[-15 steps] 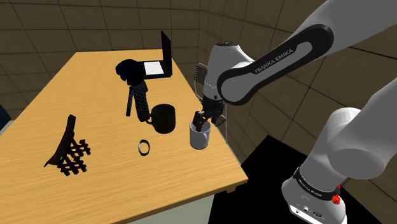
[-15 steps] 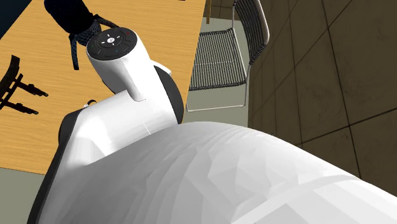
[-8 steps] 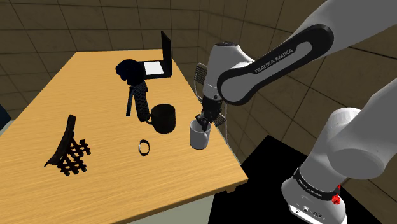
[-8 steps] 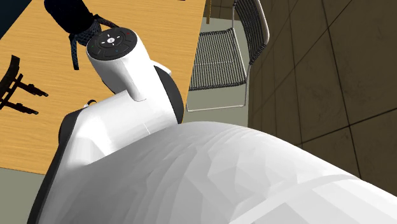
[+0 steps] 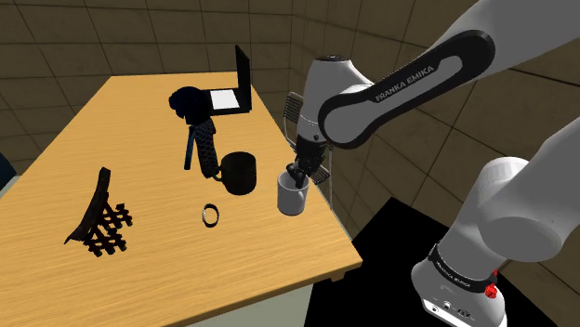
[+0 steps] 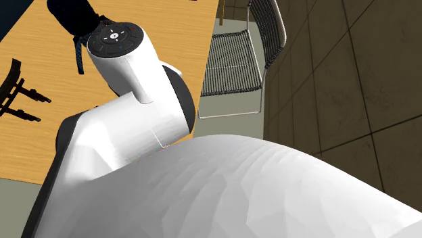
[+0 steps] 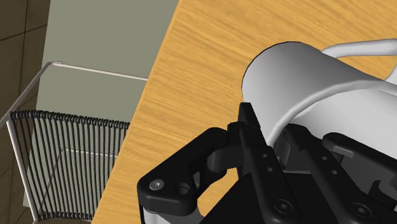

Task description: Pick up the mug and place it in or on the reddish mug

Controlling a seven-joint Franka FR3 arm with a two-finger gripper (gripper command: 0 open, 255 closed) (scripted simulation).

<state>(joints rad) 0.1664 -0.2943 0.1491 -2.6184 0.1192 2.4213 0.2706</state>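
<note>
A pale grey mug (image 5: pixel 292 199) stands on the wooden table (image 5: pixel 112 139) near the edge on the shoulder view's right. My black gripper (image 5: pixel 296 175) comes down onto its rim and is shut on the mug's wall, one finger inside and one outside. In the wrist view the white mug (image 7: pixel 299 76) is clasped between the fingers (image 7: pixel 249 121), its handle pointing away from the gripper. A dark, nearly black mug (image 5: pixel 240 172) stands just to the shoulder view's left of the pale one, a small gap between them.
An open laptop (image 5: pixel 232 93), a dark rounded object on a lattice stand (image 5: pixel 197 130), a small ring (image 5: pixel 211 215) and a black rack (image 5: pixel 98 218) share the table. A wire chair (image 6: pixel 233 64) stands beside the table's edge (image 7: pixel 149 95).
The fingers have closed on the pale mug's wall. The arm's upper joint has since risen a little; the mug looks in about the same place.
</note>
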